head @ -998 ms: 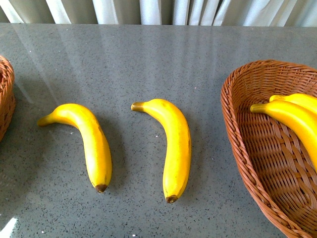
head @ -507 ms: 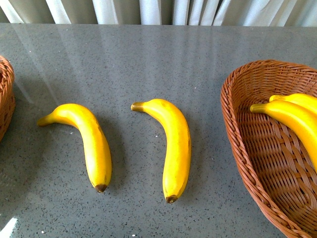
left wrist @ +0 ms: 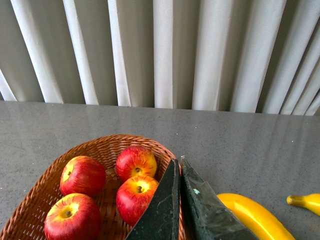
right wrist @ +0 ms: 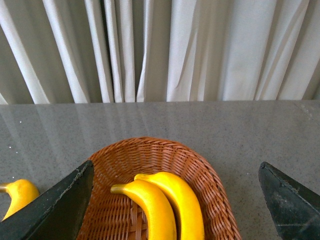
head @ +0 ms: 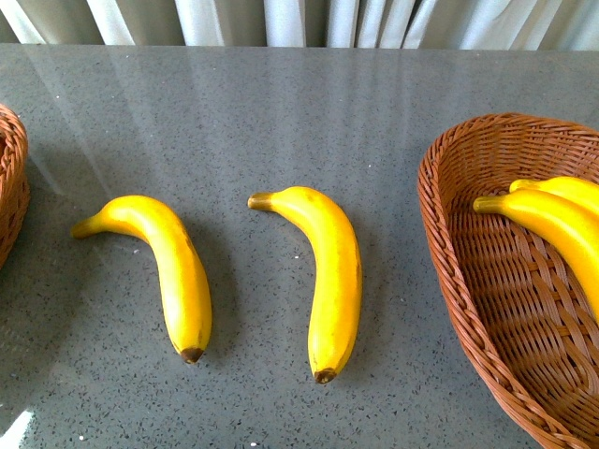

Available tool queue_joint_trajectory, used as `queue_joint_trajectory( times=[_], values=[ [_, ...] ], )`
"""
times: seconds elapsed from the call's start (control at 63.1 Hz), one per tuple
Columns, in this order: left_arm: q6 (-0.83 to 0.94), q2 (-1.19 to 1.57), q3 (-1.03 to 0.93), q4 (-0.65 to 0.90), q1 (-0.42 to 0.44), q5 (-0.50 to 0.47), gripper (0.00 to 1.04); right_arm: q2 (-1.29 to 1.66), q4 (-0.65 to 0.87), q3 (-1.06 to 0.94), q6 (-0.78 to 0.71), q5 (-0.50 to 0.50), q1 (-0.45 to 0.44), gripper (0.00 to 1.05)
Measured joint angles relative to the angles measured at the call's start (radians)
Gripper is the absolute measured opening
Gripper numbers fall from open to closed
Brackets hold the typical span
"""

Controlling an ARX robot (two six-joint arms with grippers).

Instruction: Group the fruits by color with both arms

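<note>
A grey speckled table (head: 281,112) bears a right wicker basket (head: 447,273) and a left wicker basket (head: 9,178), pale curtains (head: 281,19) behind.

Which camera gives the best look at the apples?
The left wrist view: all four apples sit in their wicker basket. The front view catches only that basket's rim at its left edge, no apples; the right wrist view shows none.

Glossy bananas (head: 337,271), rough wicker basket (head: 465,281) (polished tabletop (head: 281,112)).

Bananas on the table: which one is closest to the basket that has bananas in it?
The straighter banana in the middle; the more bent banana lies farther left, away from that right-hand basket.
</note>
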Motion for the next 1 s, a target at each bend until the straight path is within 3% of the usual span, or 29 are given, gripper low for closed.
queue_joint_trajectory(
  times=[0.111,0.253,0.364,0.491,0.602,0.665,0.855,0.998],
  values=[
    [0.000,0.000,0.000,0.000,0.000,0.000,0.37,0.000,0.000,0.000,0.000,0.000,0.000,0.96],
    [0.000,0.000,0.000,0.000,0.000,0.000,0.76,0.000,0.000,0.000,0.000,0.000,0.000,0.96],
    [0.000,0.000,0.000,0.000,0.000,0.000,0.96,0.000,0.000,0.000,0.000,0.000,0.000,0.96],
    [0.000,0.000,0.000,0.000,0.000,0.000,0.95,0.000,0.000,0.000,0.000,0.000,0.000,0.96],
    [0.000,0.000,0.000,0.000,0.000,0.001,0.96,0.244,-0.353,0.158,0.063,-0.267,-0.072,0.96],
    [0.000,0.000,0.000,0.000,0.000,0.000,0.96,0.372,-0.421,0.207,0.073,-0.320,-0.080,0.96],
    [0.000,0.000,0.000,0.000,0.000,0.000,0.96,0.638,-0.247,0.320,0.062,-0.308,-0.060,0.96],
    [0.000,0.000,0.000,0.000,0.000,0.000,0.96,0.874,-0.055,0.422,0.061,-0.212,0.070,0.96]
  ],
)
